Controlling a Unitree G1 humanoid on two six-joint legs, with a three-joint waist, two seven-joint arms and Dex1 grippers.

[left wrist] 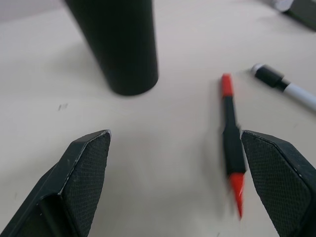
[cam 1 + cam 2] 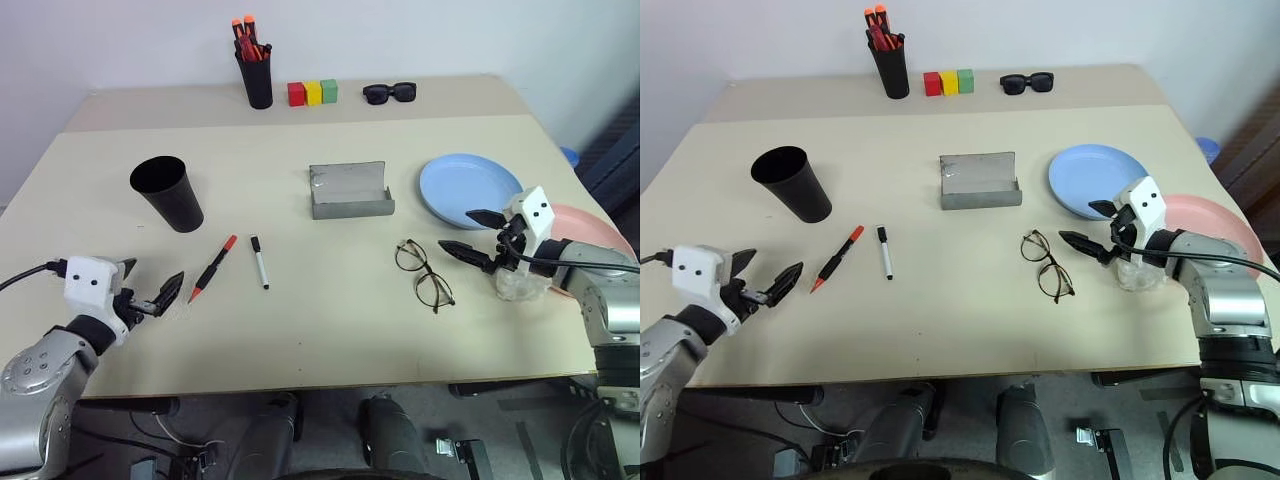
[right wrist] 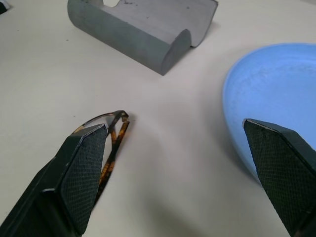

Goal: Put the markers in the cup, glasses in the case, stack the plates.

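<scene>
The black cup (image 2: 168, 192) stands upright at the left of the table. To its right lie two markers, a black and red one (image 2: 212, 268) and a shorter white one with a black cap (image 2: 259, 262). My left gripper (image 2: 150, 278) hovers open and empty just left of the red marker's tip. The grey case (image 2: 350, 190) sits open in the middle. Wire-frame glasses (image 2: 423, 274) lie folded to its front right. My right gripper (image 2: 458, 230) is open and empty, between the glasses and the blue plate (image 2: 468, 188). The pink plate (image 2: 590, 228) lies beside it, partly behind my right arm.
Along the back edge stand a black pen holder (image 2: 257, 75) with red and orange-capped markers, three coloured blocks (image 2: 313, 93) and black sunglasses (image 2: 389, 93). The pink plate reaches close to the table's right edge.
</scene>
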